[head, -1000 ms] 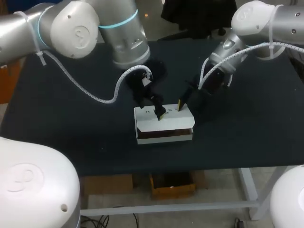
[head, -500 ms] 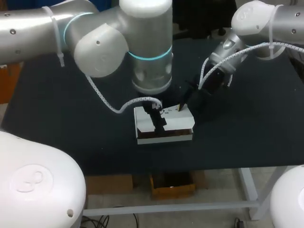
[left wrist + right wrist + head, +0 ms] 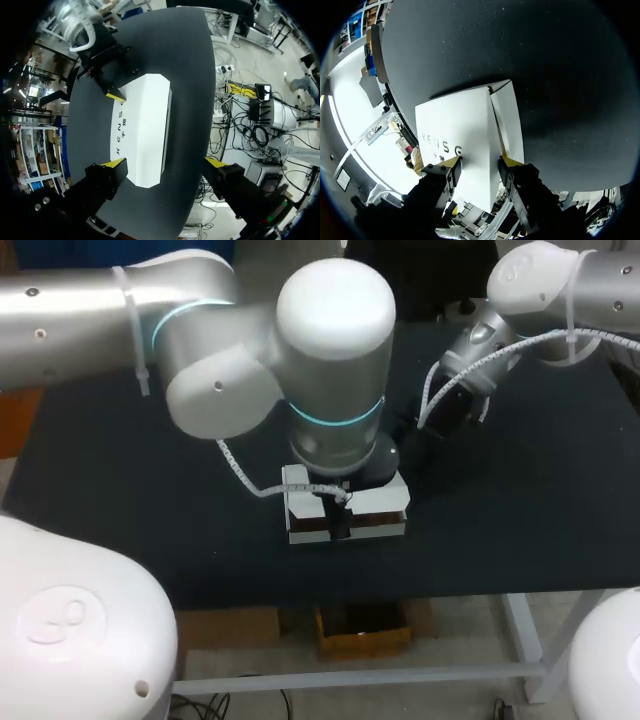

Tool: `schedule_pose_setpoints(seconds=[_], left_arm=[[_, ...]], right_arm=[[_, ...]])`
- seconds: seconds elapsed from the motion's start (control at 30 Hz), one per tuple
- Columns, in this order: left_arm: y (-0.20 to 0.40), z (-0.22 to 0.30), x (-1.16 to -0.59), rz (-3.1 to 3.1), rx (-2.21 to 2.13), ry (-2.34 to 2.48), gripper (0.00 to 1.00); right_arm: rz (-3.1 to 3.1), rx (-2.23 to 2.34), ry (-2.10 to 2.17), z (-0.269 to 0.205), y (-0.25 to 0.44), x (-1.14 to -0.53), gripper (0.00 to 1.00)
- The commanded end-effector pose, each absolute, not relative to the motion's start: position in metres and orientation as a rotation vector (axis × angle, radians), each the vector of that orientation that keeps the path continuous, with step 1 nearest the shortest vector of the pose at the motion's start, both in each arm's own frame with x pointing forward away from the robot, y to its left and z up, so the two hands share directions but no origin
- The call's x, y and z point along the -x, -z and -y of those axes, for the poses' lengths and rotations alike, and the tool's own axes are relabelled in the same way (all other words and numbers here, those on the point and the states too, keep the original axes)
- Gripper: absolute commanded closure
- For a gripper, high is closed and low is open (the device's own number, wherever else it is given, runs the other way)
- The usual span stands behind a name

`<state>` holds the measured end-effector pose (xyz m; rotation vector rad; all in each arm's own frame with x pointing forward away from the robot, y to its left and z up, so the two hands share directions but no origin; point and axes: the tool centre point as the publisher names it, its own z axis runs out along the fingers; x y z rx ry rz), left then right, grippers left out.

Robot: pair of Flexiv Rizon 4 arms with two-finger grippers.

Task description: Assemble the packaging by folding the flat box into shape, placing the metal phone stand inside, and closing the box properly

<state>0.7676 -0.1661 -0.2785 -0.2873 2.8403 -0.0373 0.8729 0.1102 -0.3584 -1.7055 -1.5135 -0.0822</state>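
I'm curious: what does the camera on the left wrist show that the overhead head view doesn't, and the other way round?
Only the left wrist view: the white box's whole lid seen from above, the left gripper open wide at its near end, and the right gripper at its far end. Only the head view: the bulky left arm covering much of the box, and the dark gap between the box's lid and its white front wall. Both: the box lying on the black table.
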Motion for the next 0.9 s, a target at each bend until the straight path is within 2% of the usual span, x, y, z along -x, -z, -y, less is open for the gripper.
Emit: schedule_pose_setpoints(seconds=[0.03,0.9], left_arm=[[0.278,0.165,-0.765,-2.822,0.288,0.039,0.0],[0.305,0.153,-0.811,-3.042,0.272,0.074,0.0]], right_arm=[[1.512,1.698,0.077,-0.111,0.359,-0.874,0.53],[1.512,1.698,0.077,-0.111,0.359,-0.874,0.54]])
